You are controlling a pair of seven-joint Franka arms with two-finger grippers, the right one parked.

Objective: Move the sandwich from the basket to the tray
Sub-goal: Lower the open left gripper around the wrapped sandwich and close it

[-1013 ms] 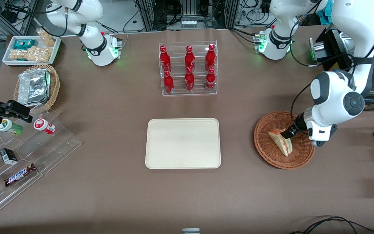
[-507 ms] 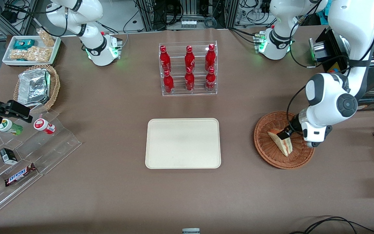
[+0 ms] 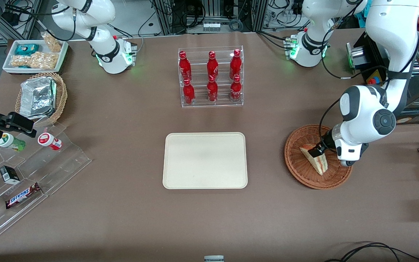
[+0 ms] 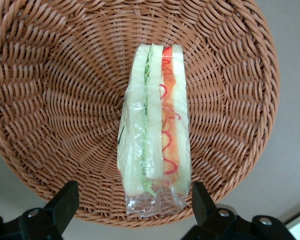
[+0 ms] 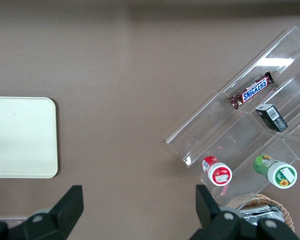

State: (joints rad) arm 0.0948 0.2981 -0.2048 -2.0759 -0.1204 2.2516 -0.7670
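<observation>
The sandwich point(image 3: 315, 160) point(image 4: 154, 130), a plastic-wrapped wedge of white bread with green and orange-red layers, lies in the round reddish-brown wicker basket point(image 3: 296, 165) point(image 4: 60, 100) toward the working arm's end of the table. My gripper point(image 3: 319, 150) point(image 4: 135, 200) hangs just above the sandwich's wide end. It is open, with one finger on each side of the wedge and a gap to the wrap on both sides. The cream rectangular tray point(image 3: 205, 160) point(image 5: 20, 137) lies flat mid-table with nothing on it.
A clear rack of red bottles point(image 3: 211, 78) stands farther from the front camera than the tray. Toward the parked arm's end are a tan basket of foil containers point(image 3: 40, 96), a white snack tray point(image 3: 35, 55) and a clear stepped display point(image 3: 31, 171) point(image 5: 250, 130) with small packets.
The arm has shifted a little toward the tray and the gripper has come in over the sandwich's wide end. The sandwich has not moved.
</observation>
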